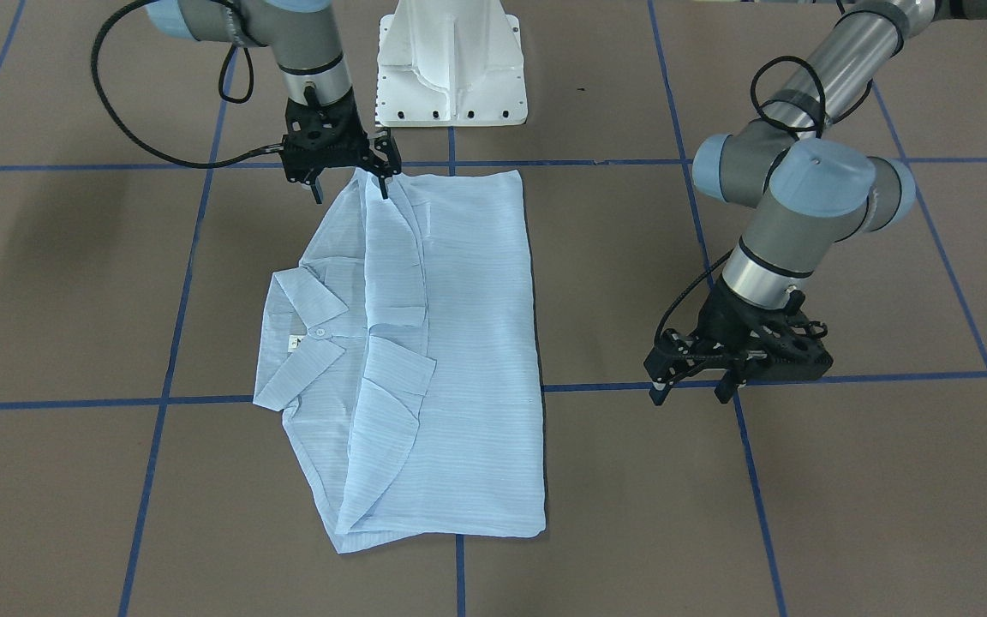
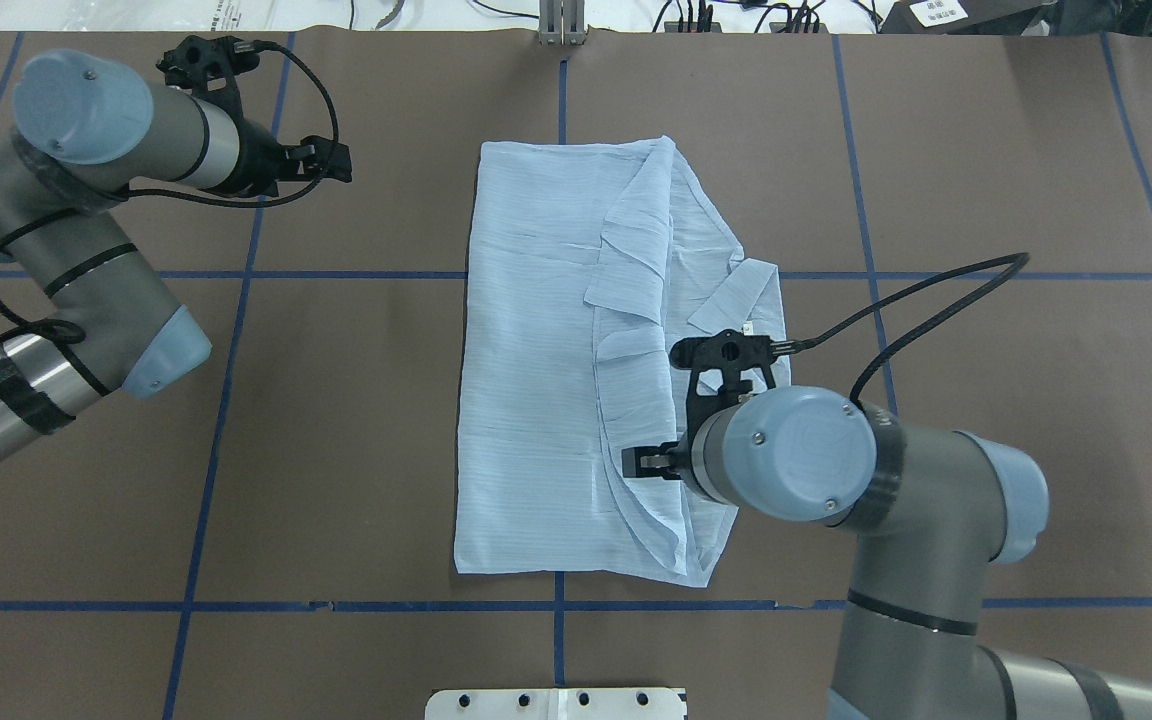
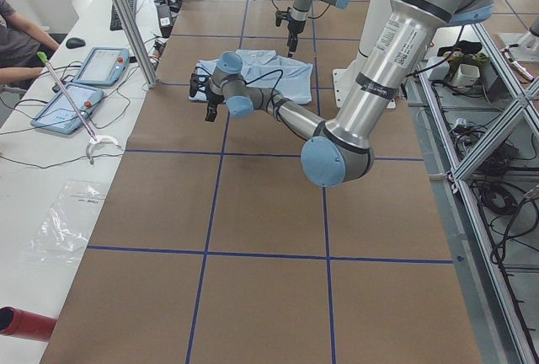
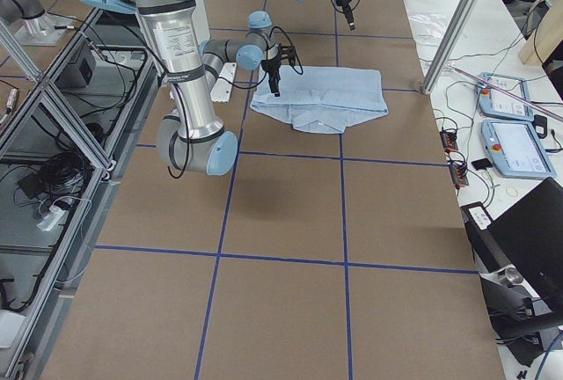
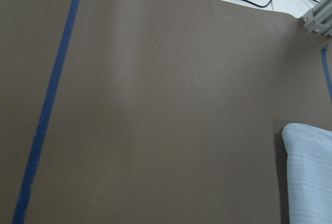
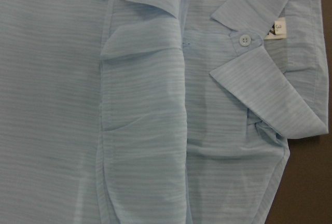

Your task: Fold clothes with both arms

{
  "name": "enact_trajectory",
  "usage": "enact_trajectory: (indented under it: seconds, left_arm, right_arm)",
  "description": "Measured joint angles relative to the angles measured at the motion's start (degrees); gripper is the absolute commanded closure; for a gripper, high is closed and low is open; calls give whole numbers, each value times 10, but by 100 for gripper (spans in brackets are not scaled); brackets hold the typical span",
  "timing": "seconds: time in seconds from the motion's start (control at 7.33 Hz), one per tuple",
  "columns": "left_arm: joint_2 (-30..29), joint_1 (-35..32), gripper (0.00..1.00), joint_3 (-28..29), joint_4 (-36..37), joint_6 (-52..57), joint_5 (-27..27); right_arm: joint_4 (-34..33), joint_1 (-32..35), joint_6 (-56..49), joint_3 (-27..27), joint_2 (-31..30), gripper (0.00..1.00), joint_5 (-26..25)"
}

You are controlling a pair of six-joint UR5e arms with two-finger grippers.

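The clothes are one light blue striped shirt [image 1: 468, 343], lying flat on the table and folded lengthwise, with both sleeves laid over the body. Its collar [image 1: 305, 334] and white neck label [image 6: 276, 29] face up, toward the robot's right. My right gripper [image 1: 350, 187] hangs open over the shirt's corner nearest the base. One of its fingertips [image 1: 384, 187] is at the cloth edge and the other is off the cloth. In the overhead view the right wrist hides most of that gripper. My left gripper [image 1: 689, 392] is open and empty, low over bare table beyond the shirt's [image 2: 526, 380] other long edge.
The white pedestal base [image 1: 451, 68] stands just behind the shirt. Blue tape lines [image 1: 159, 403] grid the brown table. A side bench with tablets [image 3: 88, 77] and a seated person's arm [image 3: 17, 73] runs along the far side.
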Motion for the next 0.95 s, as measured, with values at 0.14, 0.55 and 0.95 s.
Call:
enact_trajectory:
  seconds: [0.14,0.55,0.95]
  left_arm:
    - [16,0,0,-18,5,1,-2]
    - [29,0,0,-28,7,1,-2]
    - [33,1,0,-28,7,1,-3]
  right_arm:
    - [-8,-19,-16,-18,15,0,-21]
    - [-16,-67,-84,-48,25,0,-75]
    - [-19,-80,-122,-60,25,0,-94]
